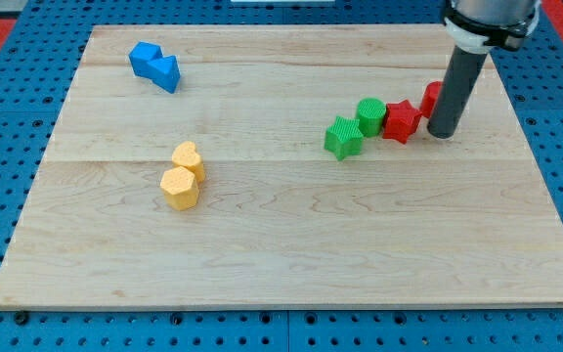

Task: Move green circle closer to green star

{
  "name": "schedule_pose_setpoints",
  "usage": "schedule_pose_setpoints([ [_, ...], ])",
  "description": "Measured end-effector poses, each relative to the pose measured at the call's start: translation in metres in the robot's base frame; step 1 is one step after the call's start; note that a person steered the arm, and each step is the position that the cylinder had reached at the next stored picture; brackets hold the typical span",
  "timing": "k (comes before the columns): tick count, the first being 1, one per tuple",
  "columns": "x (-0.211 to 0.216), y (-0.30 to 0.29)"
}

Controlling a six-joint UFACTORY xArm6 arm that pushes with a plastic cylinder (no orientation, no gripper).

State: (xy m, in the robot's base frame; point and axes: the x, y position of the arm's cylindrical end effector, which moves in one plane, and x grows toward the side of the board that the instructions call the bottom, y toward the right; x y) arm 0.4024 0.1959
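The green circle (370,115) is a round green block right of the board's middle. The green star (343,137) lies just below and left of it, touching it. My tip (442,131) is at the end of the dark rod, to the right of both green blocks. A red star-like block (401,120) sits between my tip and the green circle, touching the circle. My tip is close beside the red block's right side.
Another red block (432,98) shows partly behind the rod. A blue block pair (155,66) lies at the top left. A yellow heart (188,157) and a yellow hexagon (179,187) touch left of middle. The wooden board (291,254) ends at blue pegboard.
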Motion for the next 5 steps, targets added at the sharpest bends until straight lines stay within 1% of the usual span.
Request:
schedule_pose_setpoints([
  [1,0.048,-0.022],
  [2,0.037,-0.080],
  [3,0.000,-0.090],
  [4,-0.036,-0.071],
  [5,-0.036,-0.084],
])
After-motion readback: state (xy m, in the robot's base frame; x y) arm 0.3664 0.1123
